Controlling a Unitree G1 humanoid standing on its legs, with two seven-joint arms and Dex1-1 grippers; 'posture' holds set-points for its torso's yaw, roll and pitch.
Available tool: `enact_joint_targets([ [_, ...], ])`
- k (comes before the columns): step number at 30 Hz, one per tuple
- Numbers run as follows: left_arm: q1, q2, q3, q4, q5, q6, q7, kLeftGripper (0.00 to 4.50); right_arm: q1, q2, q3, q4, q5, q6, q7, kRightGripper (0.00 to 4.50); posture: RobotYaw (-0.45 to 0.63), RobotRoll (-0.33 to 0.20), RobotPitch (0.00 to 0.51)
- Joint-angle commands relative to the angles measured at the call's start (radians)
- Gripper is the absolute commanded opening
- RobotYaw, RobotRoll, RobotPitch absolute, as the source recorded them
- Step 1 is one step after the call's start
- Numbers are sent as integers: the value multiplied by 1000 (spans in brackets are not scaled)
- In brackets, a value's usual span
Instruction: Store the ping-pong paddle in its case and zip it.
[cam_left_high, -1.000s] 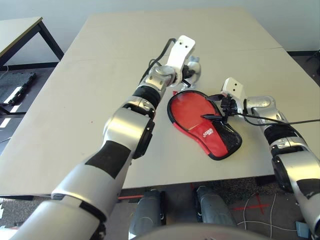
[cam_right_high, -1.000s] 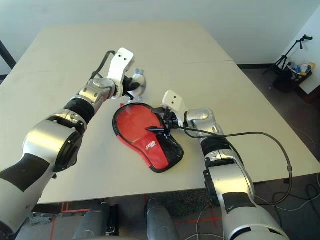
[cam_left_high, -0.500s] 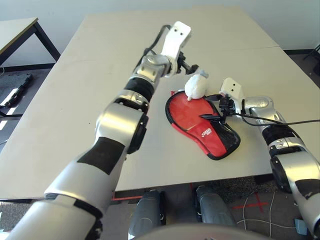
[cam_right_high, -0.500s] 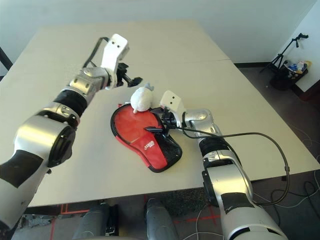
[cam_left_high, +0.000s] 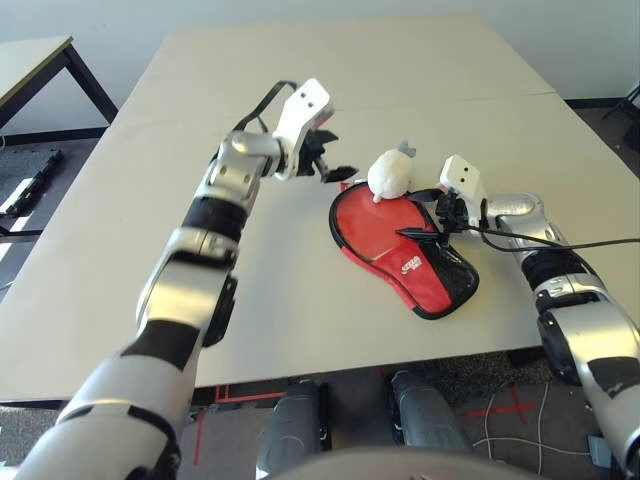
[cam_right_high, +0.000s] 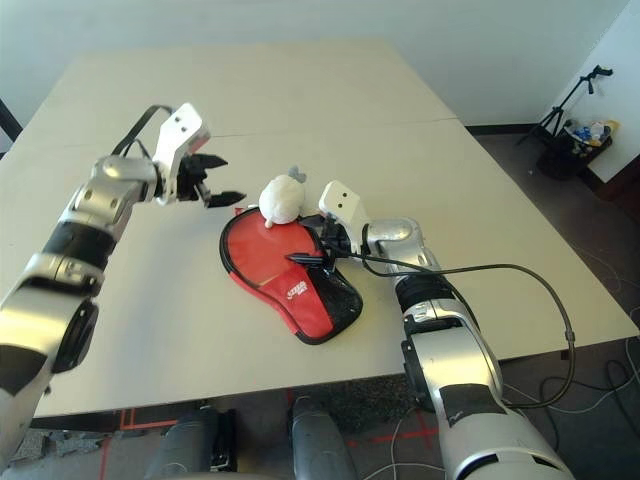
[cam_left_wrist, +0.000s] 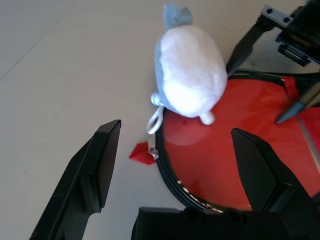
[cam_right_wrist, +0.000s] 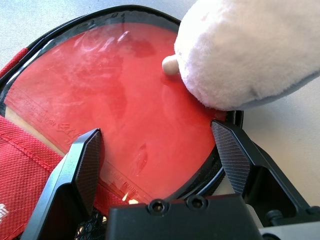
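Observation:
The case (cam_left_high: 432, 272) lies open on the table, its red and mesh flap towards me. Inside it the ping-pong paddle (cam_right_wrist: 120, 100) shows its red face (cam_left_wrist: 225, 150); the handle is hidden under the flap. A small white plush toy (cam_left_high: 390, 172) rests on the case's far rim, and a white loop runs from it to the zip pull (cam_left_wrist: 153, 150). My left gripper (cam_left_high: 335, 160) hangs open just left of the toy, holding nothing. Over the paddle's right edge my right gripper (cam_left_high: 418, 213) stands open, one finger (cam_right_wrist: 85, 170) above the red face.
The beige table (cam_left_high: 300, 60) stretches wide behind and to the left of the case. A black cable (cam_right_high: 540, 275) trails from my right wrist off the table's right side. A second table (cam_left_high: 30, 60) stands at the far left, a tripod (cam_right_high: 590, 90) at the far right.
My left gripper opened and let go of the white toy, which dropped onto the case's far rim. The left arm then drew back to the left. The right arm stayed put.

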Motion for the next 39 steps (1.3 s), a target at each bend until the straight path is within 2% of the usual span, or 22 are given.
enact_joint_targets([
  [1, 107, 13, -3, -170, -44, 89, 3, 4478, 45, 14, 54, 56, -52, 20, -2, 4500, -41, 0, 111],
  [5, 202, -8, 0, -273, -84, 163, 40, 4478, 37, 17, 56, 67, -56, 17, -4, 4500, -31, 0, 110],
  [11, 264, -63, -23, -290, -95, 183, 119, 4478, 23, 22, 59, 79, -59, 15, -4, 4500, -26, 0, 105],
  [18, 279, -108, -74, -222, -81, 183, 169, 4478, 18, 19, 60, 87, -61, 12, -3, 4500, -27, 0, 104],
  [30, 299, -116, -145, -100, -35, 126, 195, 4478, 18, 4, 51, 74, -52, 18, 5, 4500, -42, 0, 98],
  [37, 305, -125, -152, -88, -35, 118, 201, 4478, 4, -21, 6, -2, 15, 49, 74, 4500, -49, 0, 96],
  [39, 306, -124, -155, -86, -31, 115, 201, 4478, -7, -32, -18, -60, 66, 97, 138, 4500, -48, 0, 95],
])
